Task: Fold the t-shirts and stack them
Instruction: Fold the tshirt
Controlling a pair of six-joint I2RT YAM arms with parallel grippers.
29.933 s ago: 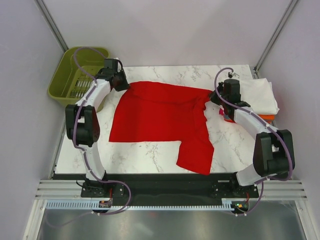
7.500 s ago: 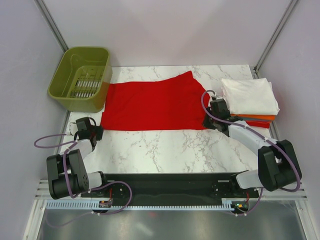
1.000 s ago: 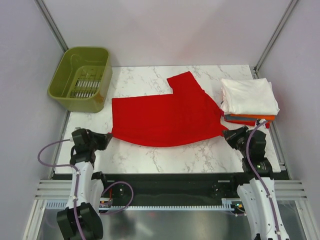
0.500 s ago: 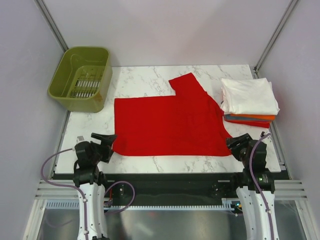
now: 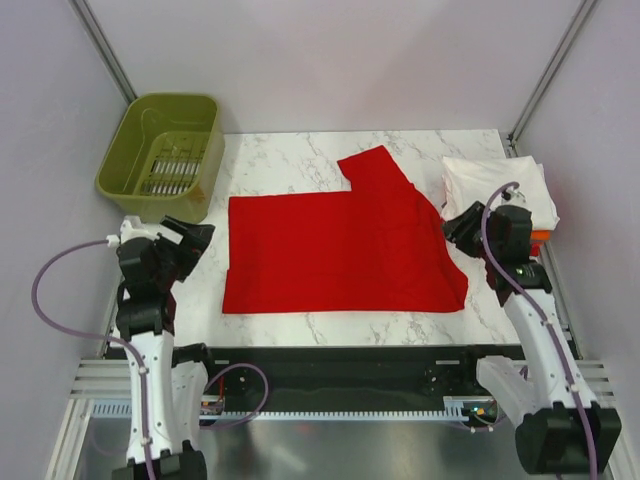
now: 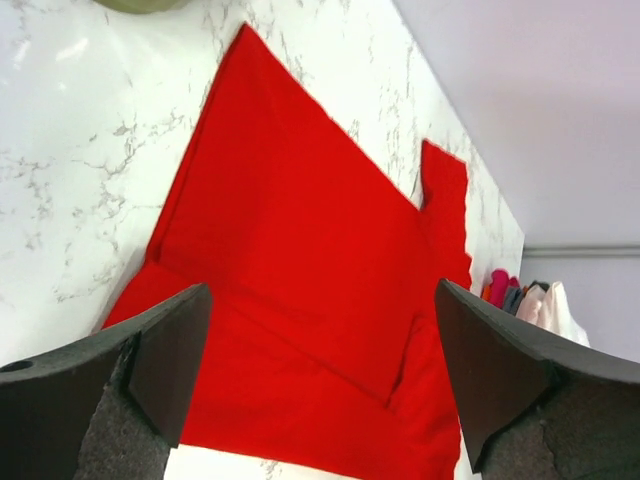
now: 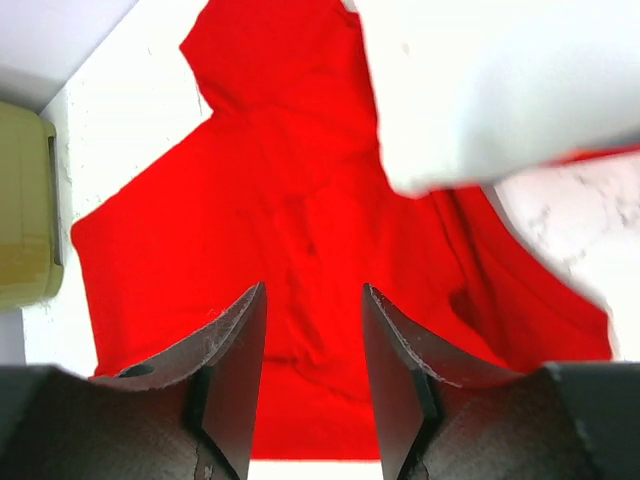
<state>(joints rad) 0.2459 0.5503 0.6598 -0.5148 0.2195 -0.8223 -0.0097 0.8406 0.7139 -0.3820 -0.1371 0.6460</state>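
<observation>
Top external view: a bright red cloth t-shirt (image 5: 345, 250) lies flat on the white marble bench (image 5: 300, 160), between the left claw (image 5: 200, 236) and the right claw (image 5: 452, 222). Each claw sits just off a side edge of the cloth and neither touches it. The shirt forms a broad rectangle with one sleeve projecting on the far side. A stack of folded t-shirts (image 5: 505, 195), white on top with orange and red edges beneath, sits just behind the right claw. An olive-green plastic basket (image 5: 160, 150) stands beyond the left claw. Left wrist view: the left claw (image 6: 320, 300) has its fingers wide apart and holds nothing. The red shirt lies ahead of and below it, with a doubled layer showing along the near edge. Right wrist view: the right claw (image 7: 313, 300) is likewise parted and holds nothing. The red cloth lies directly ahead of it and the white folded t-shirt (image 7: 500, 80) ahead to its right. Judged progress: several shirts are already folded and stacked. The red one appears only partly folded, so the sleeve, the final folds and its transfer to the stack remain.
</observation>
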